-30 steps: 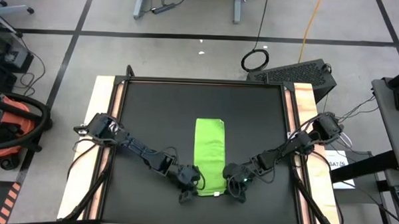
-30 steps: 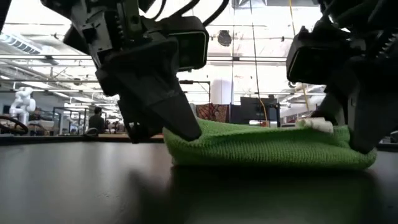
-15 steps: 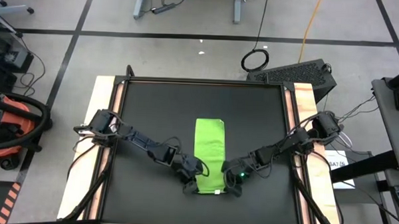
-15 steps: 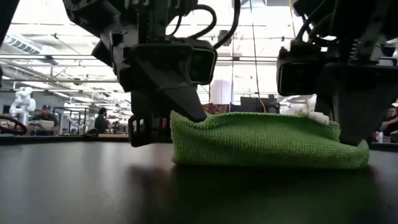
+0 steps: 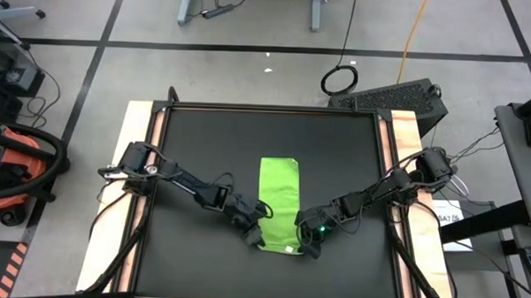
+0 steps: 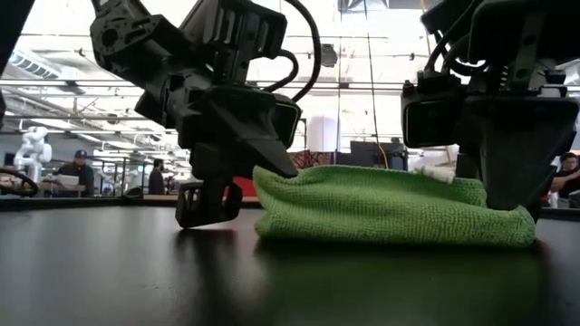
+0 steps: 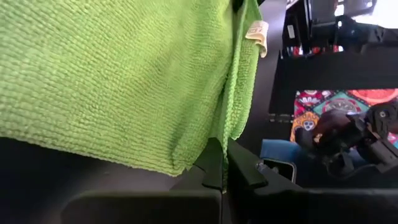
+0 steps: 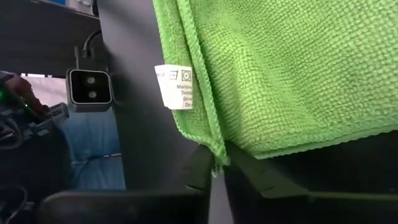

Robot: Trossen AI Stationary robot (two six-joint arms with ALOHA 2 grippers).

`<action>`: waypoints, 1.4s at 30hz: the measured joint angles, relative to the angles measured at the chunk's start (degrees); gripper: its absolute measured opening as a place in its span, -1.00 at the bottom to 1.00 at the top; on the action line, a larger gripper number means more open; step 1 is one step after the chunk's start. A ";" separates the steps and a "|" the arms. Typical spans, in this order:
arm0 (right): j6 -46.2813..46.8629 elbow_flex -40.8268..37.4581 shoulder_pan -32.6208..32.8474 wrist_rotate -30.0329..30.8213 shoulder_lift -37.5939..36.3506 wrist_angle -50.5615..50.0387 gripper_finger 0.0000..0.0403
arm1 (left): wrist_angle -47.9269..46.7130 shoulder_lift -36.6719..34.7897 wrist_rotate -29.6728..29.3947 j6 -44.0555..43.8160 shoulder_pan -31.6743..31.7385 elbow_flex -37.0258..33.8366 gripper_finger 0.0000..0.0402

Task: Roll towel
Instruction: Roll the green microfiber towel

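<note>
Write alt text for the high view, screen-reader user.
A folded green towel lies on a black table mat. The left gripper and right gripper pinch its near corners. Around the table are cables and a grey floor.

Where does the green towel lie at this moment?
In the high view, the towel lies mid-table on the black mat, its near end between both pincers.

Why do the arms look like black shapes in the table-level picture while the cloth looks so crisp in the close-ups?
Low view: bright ceiling lights behind silhouette the arms, and the towel reflects on the glossy table. Wrist views: the weave and white tag are sharp, the room behind soft.
</note>
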 joint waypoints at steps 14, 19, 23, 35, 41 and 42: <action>-15.10 -0.28 0.83 2.29 -5.92 0.04 -0.12 | -1.27 0.08 3.09 -0.19 0.04 0.00 -0.99; -26.63 -0.20 4.13 12.08 -12.90 -5.96 -0.14 | -2.52 0.10 3.83 -0.26 0.64 0.03 -0.99; -36.93 -0.21 9.20 18.45 -15.86 -9.71 -0.22 | -2.39 0.16 5.00 -0.95 1.42 -0.01 -0.99; -47.56 0.89 15.70 33.05 -11.78 -9.33 -0.28 | -2.53 0.41 7.90 -2.11 4.17 -0.07 -0.99; -51.29 1.59 15.57 33.22 -8.99 -5.49 -0.01 | -2.12 1.19 8.80 -3.08 4.46 -0.07 -0.99; -51.66 1.62 15.57 33.33 -8.61 -5.18 0.02 | -2.22 1.21 8.85 -3.11 4.46 -0.05 -0.99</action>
